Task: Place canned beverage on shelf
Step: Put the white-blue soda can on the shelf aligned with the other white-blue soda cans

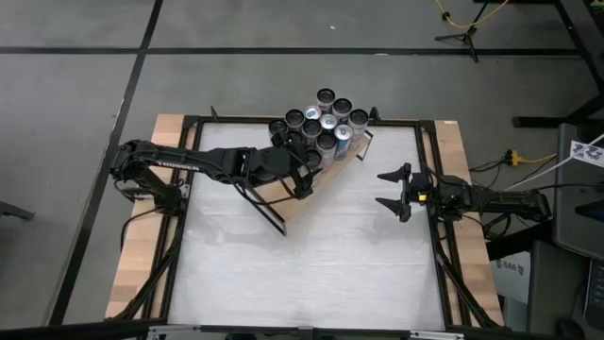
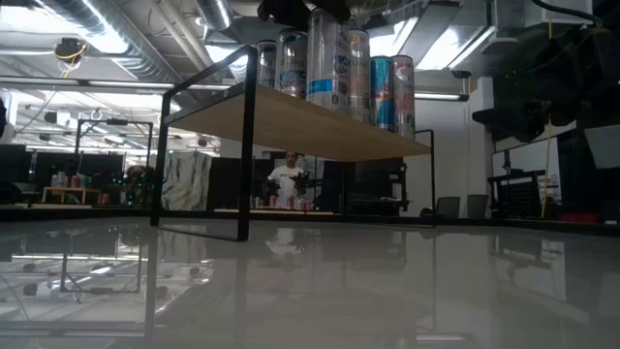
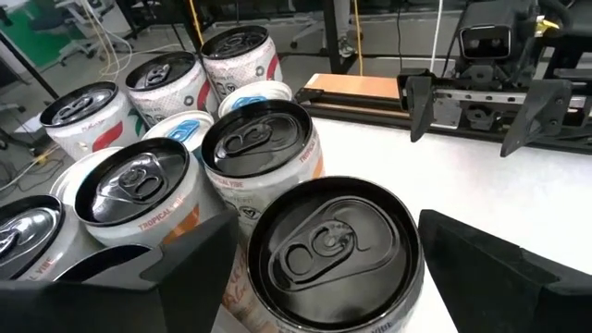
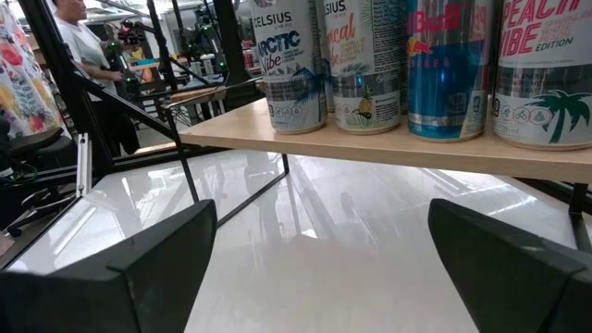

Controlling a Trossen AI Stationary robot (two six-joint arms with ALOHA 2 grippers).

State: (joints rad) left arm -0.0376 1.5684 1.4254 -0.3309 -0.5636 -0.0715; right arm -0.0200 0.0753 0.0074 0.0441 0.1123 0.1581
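The shelf (image 1: 326, 181) stands slantwise on the white table, a light wooden board on a thin black frame (image 2: 247, 145). Several cans (image 1: 326, 118) stand upright on its far end, also seen in the low view (image 2: 378, 82) and the right wrist view (image 4: 370, 65). My left gripper (image 3: 324, 277) reaches in from the table's left and is open around a black-topped can (image 3: 328, 245) at the near side of that group. My right gripper (image 1: 394, 192) waits open at the table's right, level, pointing at the shelf. My left gripper has the black-topped can between its two fingers, one finger (image 3: 194, 268) on each side of the can's wall (image 3: 242, 287), just below the rim. The fingers come from the table's left, slanting a little downward. The can stays upright; its base is hidden.
The cans stand packed close together around the one between my left gripper's open fingers. Light wooden planks (image 1: 142, 236) and black frame rails (image 1: 439, 236) run along the table's left and right sides. The near half of the white top (image 1: 311, 274) is bare. A person (image 2: 288, 179) shows in the room behind.
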